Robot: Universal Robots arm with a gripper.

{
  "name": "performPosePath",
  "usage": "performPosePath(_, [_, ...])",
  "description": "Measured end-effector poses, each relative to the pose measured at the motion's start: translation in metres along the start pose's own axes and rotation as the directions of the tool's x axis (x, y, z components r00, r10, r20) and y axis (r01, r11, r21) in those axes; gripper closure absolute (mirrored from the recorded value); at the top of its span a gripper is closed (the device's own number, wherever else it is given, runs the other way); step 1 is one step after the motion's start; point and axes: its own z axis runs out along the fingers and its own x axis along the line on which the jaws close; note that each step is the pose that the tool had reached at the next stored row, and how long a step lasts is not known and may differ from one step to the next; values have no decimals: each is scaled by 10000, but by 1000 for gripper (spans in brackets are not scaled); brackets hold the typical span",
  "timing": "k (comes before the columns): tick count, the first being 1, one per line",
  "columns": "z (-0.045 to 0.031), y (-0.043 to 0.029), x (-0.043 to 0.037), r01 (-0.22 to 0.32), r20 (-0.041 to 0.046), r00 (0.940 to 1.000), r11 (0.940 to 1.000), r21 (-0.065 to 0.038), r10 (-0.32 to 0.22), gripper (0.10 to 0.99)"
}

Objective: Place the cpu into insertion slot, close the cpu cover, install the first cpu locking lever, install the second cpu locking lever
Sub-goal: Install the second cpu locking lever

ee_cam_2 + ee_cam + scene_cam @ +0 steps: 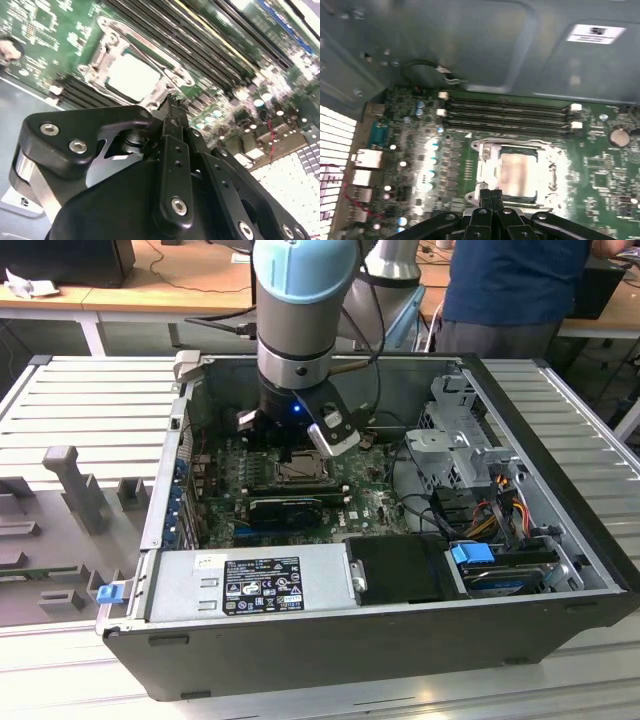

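The cpu (132,75) (520,172) is a pale square lying in the insertion slot (300,470) on the green board. The silvery cpu cover (482,170) (95,60) lies flat around it, and the chip shows through its window. A thin metal locking lever (165,62) runs along one side of the cover. In both wrist views my gripper (172,105) (492,195) is shut with nothing between its fingers, its tips just off an edge of the socket frame. In the exterior view the gripper (290,445) hangs low over the socket inside the open case.
Long black memory slots (510,117) run beside the socket. A black card (285,508) lies just in front of it, with the power supply (250,585) nearer still. The drive cage (450,445) and cables (490,510) occupy the exterior view's right. A person (510,280) stands behind the case.
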Motion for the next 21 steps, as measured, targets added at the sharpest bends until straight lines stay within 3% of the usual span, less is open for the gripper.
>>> performPosePath(2, [-3,-9,-111,-19,-75,10000,10000,-7,19,980])
performPosePath(4, [-6,-19,-164,-39,-141,9999,10000,-13,39,980])
performPosePath(7, [-23,-84,-184,-66,-204,9998,10000,-18,65,980])
performPosePath(11, [-30,-175,-177,-141,-194,9997,9999,-20,140,980])
performPosePath(13, [-5,-201,-150,-167,-183,9997,9999,-24,166,980])
performPosePath(17, [60,-205,26,-165,-184,9997,9999,-49,164,980])
performPosePath(21, [152,-228,47,-164,-185,9997,9999,-48,164,980])
